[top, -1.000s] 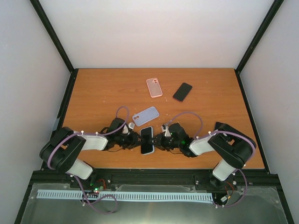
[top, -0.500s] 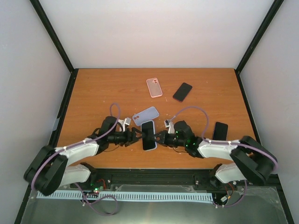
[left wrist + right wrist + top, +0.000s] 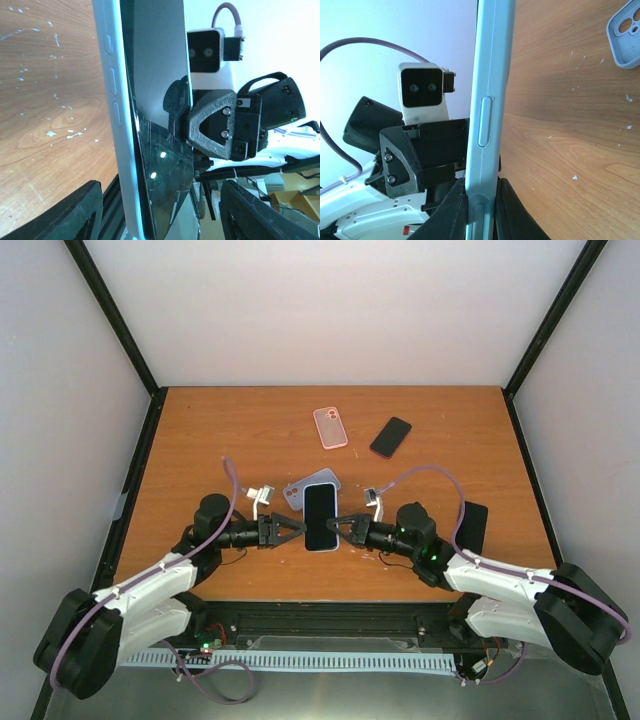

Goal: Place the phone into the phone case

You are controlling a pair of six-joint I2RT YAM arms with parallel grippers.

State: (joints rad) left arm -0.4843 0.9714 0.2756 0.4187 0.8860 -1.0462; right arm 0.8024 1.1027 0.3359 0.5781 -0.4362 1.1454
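Observation:
A black-screened phone (image 3: 320, 517) sits in a light blue case and hangs above the table between both grippers. My right gripper (image 3: 342, 524) is shut on the case's edge (image 3: 490, 75); its fingers (image 3: 451, 212) pinch both faces. My left gripper (image 3: 293, 530) is open. Its fingers (image 3: 65, 212) stand wide on either side of the phone without touching it. In the left wrist view the black screen (image 3: 160, 100) stands a little off the blue case rim (image 3: 112, 100) at the near end.
An empty lavender case (image 3: 299, 491) lies just behind the held phone, and shows in the right wrist view (image 3: 626, 35). A pink case (image 3: 330, 427) and a black phone (image 3: 390, 437) lie farther back. Another black phone (image 3: 471, 527) lies at the right.
Both arms have risen, lifting the phone well up from the table. The black phone at the right has come into view.

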